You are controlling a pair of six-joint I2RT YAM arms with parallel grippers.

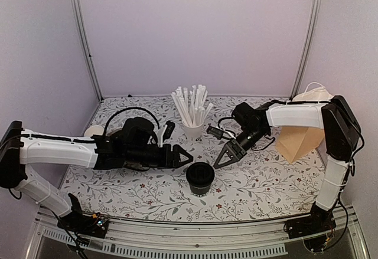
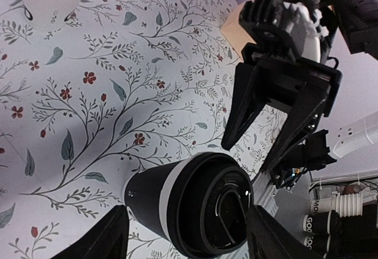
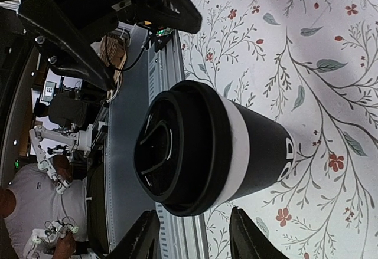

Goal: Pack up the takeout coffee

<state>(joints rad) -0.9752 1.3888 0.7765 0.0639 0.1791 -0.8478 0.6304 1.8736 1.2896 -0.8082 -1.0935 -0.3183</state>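
The left gripper [image 1: 186,157] gapes wide, the right gripper [image 1: 223,161] narrower, both empty beside the cup [image 1: 200,183]; an off-centre squeeze could tip it or pop its lid [image 1: 200,170].

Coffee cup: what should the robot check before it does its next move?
1. Lid on the cup: ok. The black lid sits on top of the coffee cup.
2. Cup upright: ok. It stands on the table.
3. Lid pushed down all the way round: cannot tell.
4. Left gripper open: ok. It is beside the cup and not squeezing it.
5. Right gripper open: ok. It is on the cup's other side and not squeezing it.
6. Straw cup out of the way: ok. It stands behind the coffee cup, apart from it.
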